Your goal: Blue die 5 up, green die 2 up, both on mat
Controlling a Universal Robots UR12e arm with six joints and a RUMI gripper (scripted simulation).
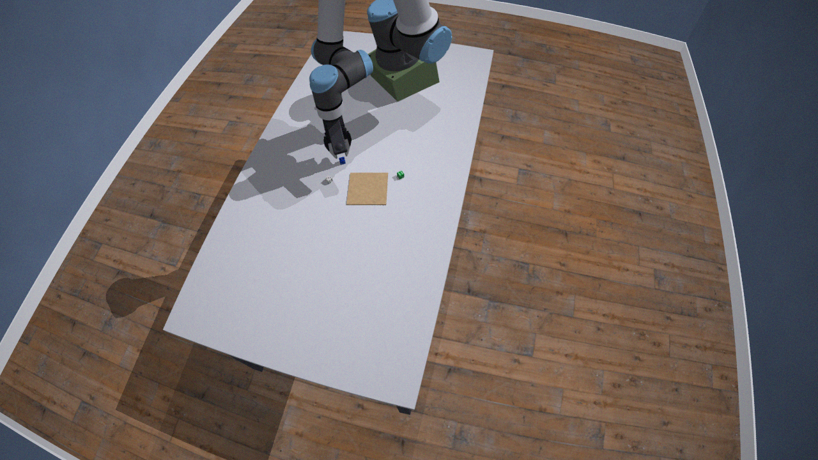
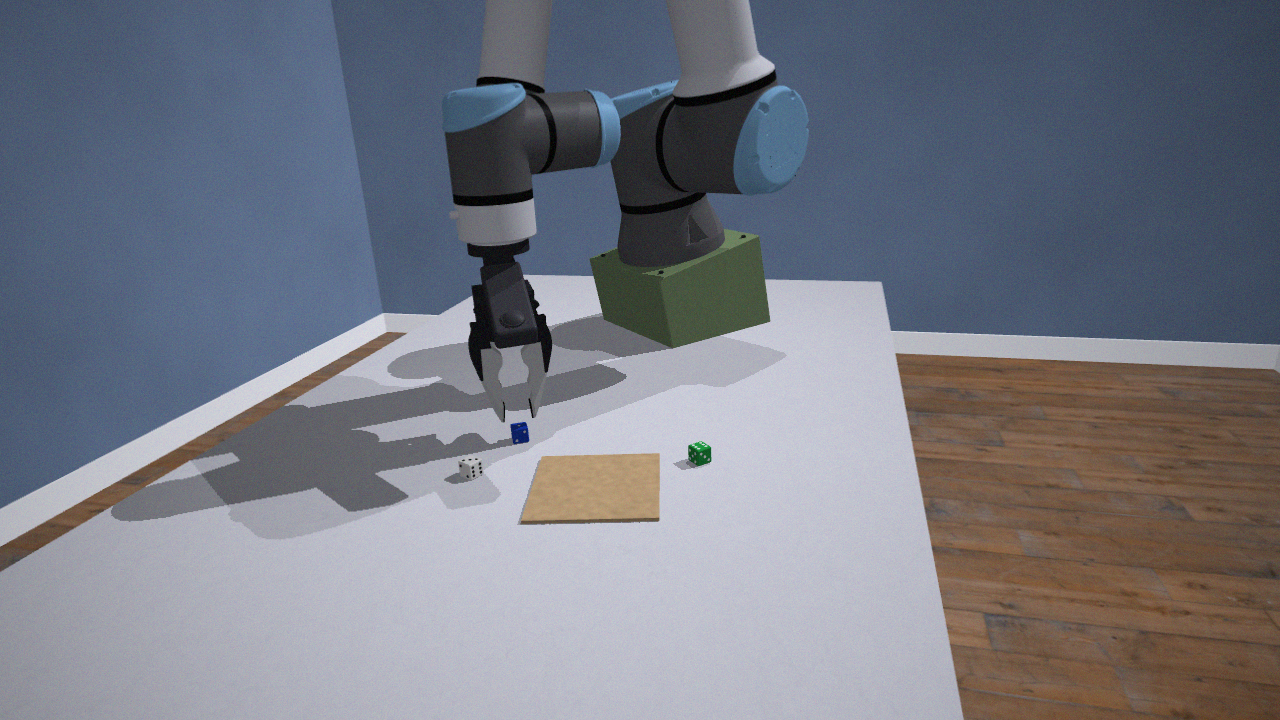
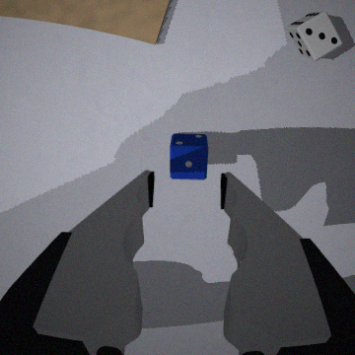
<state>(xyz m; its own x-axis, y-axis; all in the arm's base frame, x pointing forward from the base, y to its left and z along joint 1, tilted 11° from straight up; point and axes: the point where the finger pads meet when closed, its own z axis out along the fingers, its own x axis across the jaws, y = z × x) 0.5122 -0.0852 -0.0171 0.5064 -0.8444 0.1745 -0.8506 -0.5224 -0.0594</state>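
Note:
The blue die [image 1: 342, 160] [image 2: 519, 433] [image 3: 188, 156] lies flat on the white table, a little off the tan mat's [image 1: 366, 188] [image 2: 592, 487] [image 3: 99, 17] far left corner. My gripper [image 1: 339, 153] [image 2: 516, 414] [image 3: 187, 175] hangs just above and behind the blue die, its fingers partly open with nothing between them. The green die [image 1: 400, 174] [image 2: 699, 453] sits on the table off the mat's far right corner. The white die [image 1: 328, 180] [image 2: 470, 466] [image 3: 315, 35] sits left of the mat, with three pips showing on one face in the wrist view.
The arm's green base block [image 1: 404, 76] [image 2: 682, 291] stands at the far end of the white table [image 1: 320, 297] [image 2: 447, 608]. Wooden floor surrounds the table.

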